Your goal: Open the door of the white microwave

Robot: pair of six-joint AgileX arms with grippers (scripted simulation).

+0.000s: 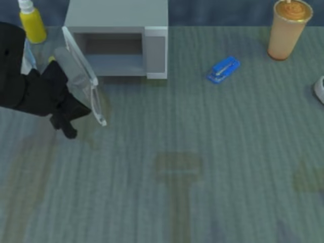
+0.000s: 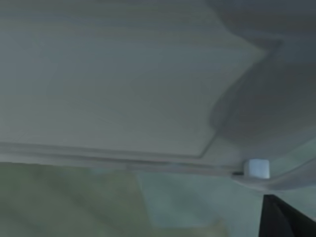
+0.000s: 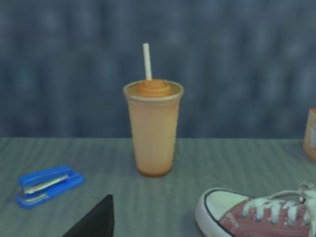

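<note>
The left gripper (image 1: 68, 129), at nine o'clock on the tabletop (image 1: 202, 167), sits beside the door's (image 1: 81, 71) free edge; I cannot tell how its jaws stand. The door swings wide, its long axis running toward five o'clock from the white microwave (image 1: 119, 20) at eleven. Rightward lie a blue stapler (image 1: 223, 70) and an orange cup (image 1: 288, 28).
</note>
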